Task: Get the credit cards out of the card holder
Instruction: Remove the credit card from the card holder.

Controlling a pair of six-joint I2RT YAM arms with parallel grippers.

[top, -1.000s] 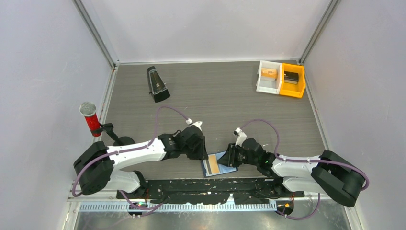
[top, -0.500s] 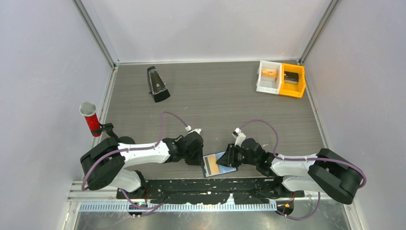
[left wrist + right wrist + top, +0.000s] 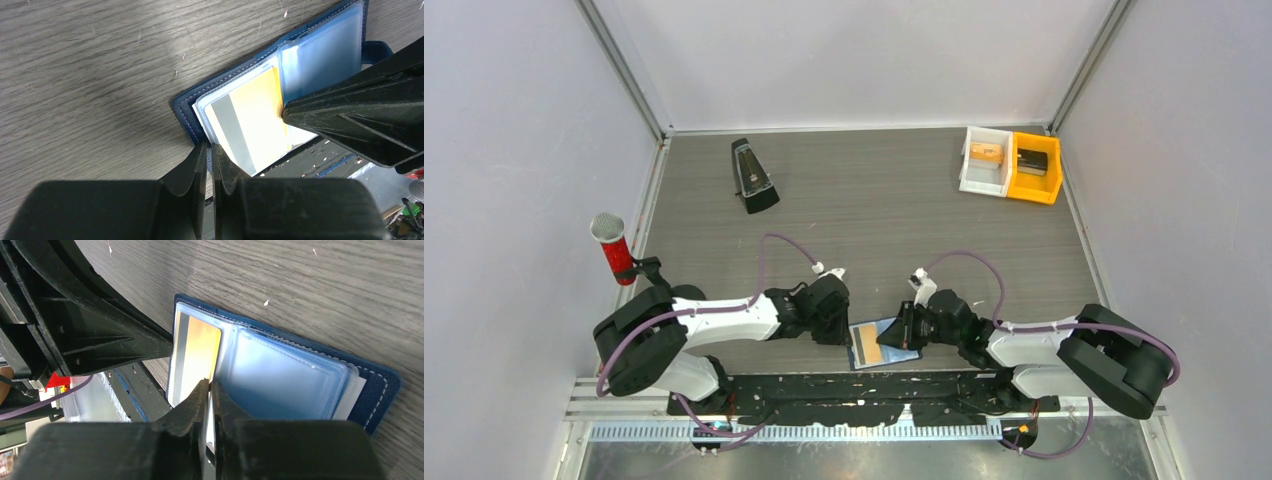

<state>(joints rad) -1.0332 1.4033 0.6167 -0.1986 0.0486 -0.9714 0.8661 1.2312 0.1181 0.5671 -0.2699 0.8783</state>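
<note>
**Both grippers narrowed to slits at the open card holder by the table's near edge**

Top view: the left gripper (image 3: pixel 845 337) and right gripper (image 3: pixel 894 336) close in from either side on the card holder (image 3: pixel 910 352). It lies open just beside the black base rail (image 3: pixel 804 385), with wide bare table (image 3: pixel 874 210) beyond both tools.

Left wrist: the left gripper (image 3: pixel 209 146) stands at the holder's (image 3: pixel 184 107) near corner. The orange card (image 3: pixel 255 107) lies in the clear pocket just right of the fingertips (whether anything is pinched, I cannot tell).

Right wrist: the right gripper's (image 3: pixel 209 385) slit shows a pale strip, its tips at the card's (image 3: pixel 202 347) edge by the fold.
</note>
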